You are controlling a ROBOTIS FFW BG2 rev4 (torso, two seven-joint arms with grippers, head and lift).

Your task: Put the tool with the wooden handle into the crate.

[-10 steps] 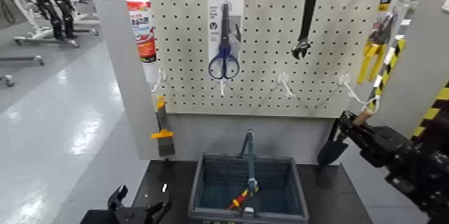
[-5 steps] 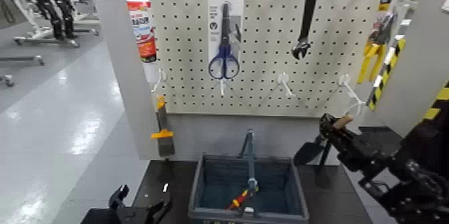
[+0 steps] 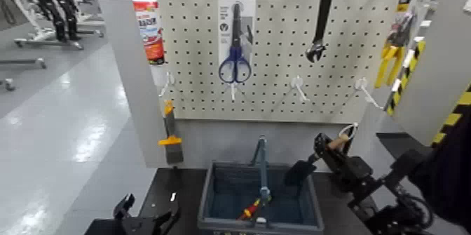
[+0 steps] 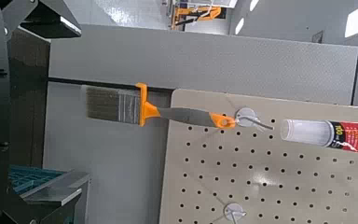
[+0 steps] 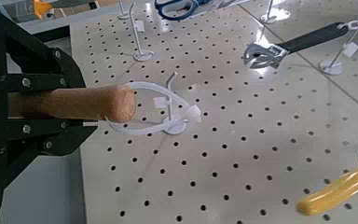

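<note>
My right gripper (image 3: 324,149) is shut on the trowel's light wooden handle (image 3: 339,142) and holds it in the air. The dark pointed blade (image 3: 300,172) hangs over the right end of the dark grey-blue crate (image 3: 207,194), and the pale cord loop (image 3: 348,131) trails behind. In the right wrist view the handle (image 5: 70,101) lies between my black fingers (image 5: 37,65), with the loop (image 5: 158,110) at its end. My left gripper (image 3: 144,218) is open and low, to the left of the crate.
A red-and-yellow tool (image 3: 254,208) lies in the crate under its hoop handle (image 3: 262,164). On the pegboard (image 3: 280,76) hang blue-handled scissors (image 3: 234,59), a black wrench (image 3: 319,27) and yellow pliers (image 3: 390,59). A paintbrush (image 3: 170,136) and a tube (image 3: 148,31) hang on the left.
My right gripper has carried the trowel left and down, away from the right-hand pegboard hook, to above the crate's right end. The left arm has not moved.
</note>
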